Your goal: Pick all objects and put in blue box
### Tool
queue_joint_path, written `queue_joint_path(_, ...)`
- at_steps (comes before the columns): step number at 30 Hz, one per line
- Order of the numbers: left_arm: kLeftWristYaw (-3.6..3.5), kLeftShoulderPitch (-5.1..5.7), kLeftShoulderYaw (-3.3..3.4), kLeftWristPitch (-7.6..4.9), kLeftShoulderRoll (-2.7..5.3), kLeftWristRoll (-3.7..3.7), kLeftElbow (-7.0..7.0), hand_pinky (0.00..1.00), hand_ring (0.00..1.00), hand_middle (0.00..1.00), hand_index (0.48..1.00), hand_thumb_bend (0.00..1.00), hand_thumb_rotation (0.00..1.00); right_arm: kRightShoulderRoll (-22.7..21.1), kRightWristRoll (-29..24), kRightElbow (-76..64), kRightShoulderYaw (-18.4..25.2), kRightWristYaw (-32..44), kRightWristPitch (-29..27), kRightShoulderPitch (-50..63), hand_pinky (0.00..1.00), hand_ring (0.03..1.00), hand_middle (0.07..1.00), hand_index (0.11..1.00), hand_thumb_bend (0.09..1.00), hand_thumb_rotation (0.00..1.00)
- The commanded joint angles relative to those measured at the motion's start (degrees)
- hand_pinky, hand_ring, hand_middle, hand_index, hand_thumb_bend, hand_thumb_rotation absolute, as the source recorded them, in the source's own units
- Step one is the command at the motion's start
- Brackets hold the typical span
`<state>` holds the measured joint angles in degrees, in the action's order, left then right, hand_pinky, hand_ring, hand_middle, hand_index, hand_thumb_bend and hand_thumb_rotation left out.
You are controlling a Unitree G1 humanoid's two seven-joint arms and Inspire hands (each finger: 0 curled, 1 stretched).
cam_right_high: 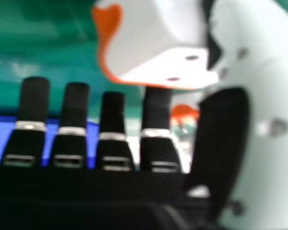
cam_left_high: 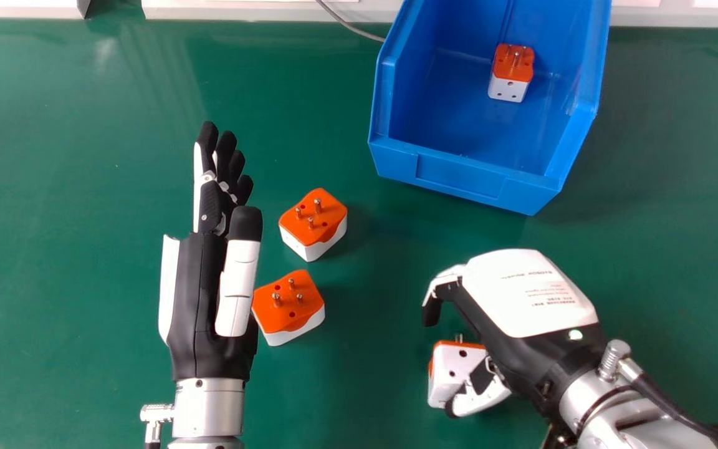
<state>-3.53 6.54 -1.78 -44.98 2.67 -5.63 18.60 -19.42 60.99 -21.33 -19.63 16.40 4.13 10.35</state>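
My right hand (cam_left_high: pixel 524 299) is low at the right in the head view, open, its thumb beside a white and orange plug adapter (cam_left_high: pixel 449 374). In the right hand view, this adapter (cam_right_high: pixel 149 43) lies close by the thumb, and the fingers of my right hand (cam_right_high: pixel 74 139) look straight. My left hand (cam_left_high: pixel 200 299) is open and empty at the left. Just right of it are two more adapters on the table, one farther forward (cam_left_high: pixel 313 218) and one nearer (cam_left_high: pixel 287 305), both pins up. Another adapter (cam_left_high: pixel 512 73) stands inside the blue box (cam_left_high: pixel 459 178).
The blue box occupies the far right-centre of the green table (cam_left_high: pixel 85 156), its low front wall toward me. A grey cable (cam_left_high: pixel 349 26) runs to its left side at the table's far edge. Between the two hands is a bare strip of table.
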Motion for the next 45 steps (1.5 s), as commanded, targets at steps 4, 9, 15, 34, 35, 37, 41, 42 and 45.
queue_joint_path(4,0.07,0.12,-0.32,-0.43,1.57,0.2,-1.51,1.0,1.0,1.0,1.0,0.82,0.88,-0.4,-3.0,0.4,1.1,-4.8,-2.0,0.1,0.51,0.631,0.722,0.574,0.59,0.08)
queue_joint_path(9,0.14,0.21,-0.38,0.0,1.63,0.15,-1.9,1.0,1.0,1.0,1.0,0.83,0.88,-0.6,-3.8,0.8,1.0,-6.4,-2.4,0.0,0.47,0.582,0.673,0.557,0.577,0.07)
queue_joint_path(15,0.26,0.37,-0.46,0.35,1.69,0.37,-2.4,1.0,1.0,1.0,1.0,0.83,0.88,-1.2,-4.4,0.2,1.1,-5.2,-2.1,0.0,0.43,0.54,0.63,0.544,0.567,0.05)
queue_joint_path(34,0.64,0.24,-0.65,0.32,1.64,0.85,-2.52,1.0,1.0,1.0,1.0,0.83,0.88,-1.9,-5.0,-2.2,0.9,0.2,1.0,-0.5,0.35,0.446,0.553,0.533,0.534,0.02)
queue_joint_path(35,0.67,0.2,-0.65,0.27,1.64,0.9,-2.47,1.0,1.0,1.0,1.0,0.83,0.88,-2.0,-4.4,-2.4,0.8,1.3,1.6,-0.6,0.35,0.446,0.553,0.533,0.534,0.02)
queue_joint_path(37,0.69,0.1,-0.65,0.24,1.66,0.93,-2.42,1.0,1.0,1.0,1.0,0.83,0.88,-2.4,-2.9,-2.7,0.4,2.9,2.4,-0.9,0.35,0.446,0.553,0.533,0.534,0.02)
queue_joint_path(41,0.85,-0.02,-0.69,0.39,1.75,1.02,-2.53,1.0,1.0,1.0,1.0,0.83,0.87,-2.2,-2.6,-2.9,0.4,4.2,3.2,-1.1,0.33,0.43,0.538,0.534,0.529,0.02)
queue_joint_path(42,0.81,-0.06,-0.71,0.37,1.72,0.98,-2.5,1.0,1.0,1.0,1.0,0.83,0.87,-2.2,-2.6,-2.9,0.5,4.2,3.2,-1.1,0.33,0.43,0.538,0.534,0.529,0.02)
queue_joint_path(45,0.64,-0.11,-0.77,0.39,1.62,0.86,-2.51,1.0,1.0,1.0,1.0,0.83,0.87,-1.7,-2.0,-3.0,0.6,4.5,4.0,-1.1,0.33,0.43,0.538,0.534,0.529,0.02)
